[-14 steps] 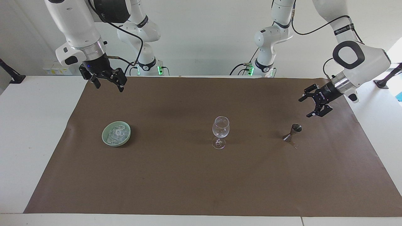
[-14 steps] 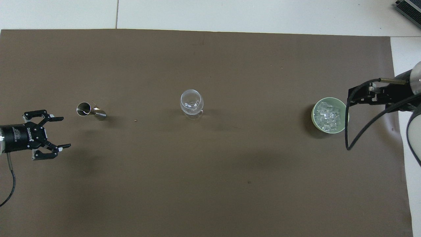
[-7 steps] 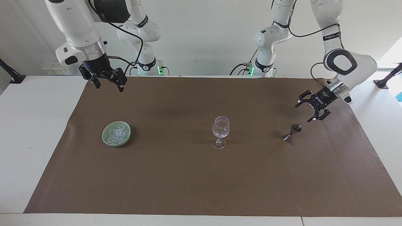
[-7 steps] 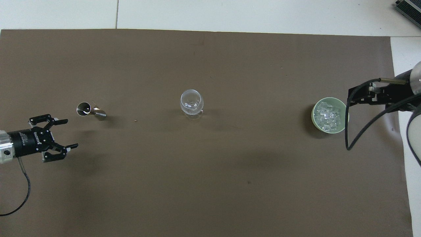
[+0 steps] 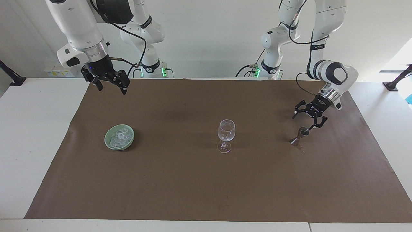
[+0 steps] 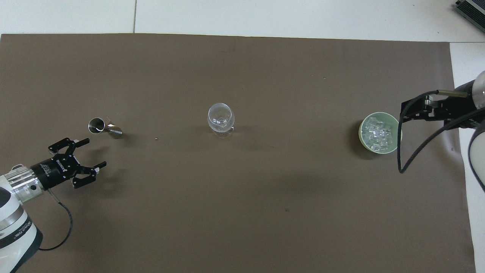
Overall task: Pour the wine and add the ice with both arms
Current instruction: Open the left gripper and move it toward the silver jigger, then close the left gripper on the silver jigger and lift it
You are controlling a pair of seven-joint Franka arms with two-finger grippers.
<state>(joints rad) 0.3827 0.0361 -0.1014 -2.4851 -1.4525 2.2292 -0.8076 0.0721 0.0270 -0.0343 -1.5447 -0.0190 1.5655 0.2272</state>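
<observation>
Overall, a wide sheet of dull brown paper [image 5: 180,180] covers most of a white table [image 5: 32,135], and a plain pale wall rises at the robots' end, where two slimmer white arms with green-lit bases [image 5: 148,35] stand.

Toward the right arm's end, a shallow pale green ceramic bowl [image 5: 107,139] sits on the paper, heaped with small clear cubes of ice [image 5: 119,136]. The right gripper [image 5: 111,85] hangs in the air high above the paper, nearly over the bowl, its black fingers spread wide with nothing between them; this arm waits.

Mid-table stands an upright clear stemmed wine glass [image 5: 226,134]; whether it holds anything I cannot tell.

Toward the left arm's end, a small steel hourglass-shaped measuring jigger [image 5: 300,136] stands on the paper, its open mouth uppermost; what is inside it cannot be made out. The left gripper [image 5: 309,120], angled downward, hovers just beside the jigger's rim, on the side nearer the robots. Its jaws are fully apart and grip nothing, and whether a fingertip touches the rim is unclear.
</observation>
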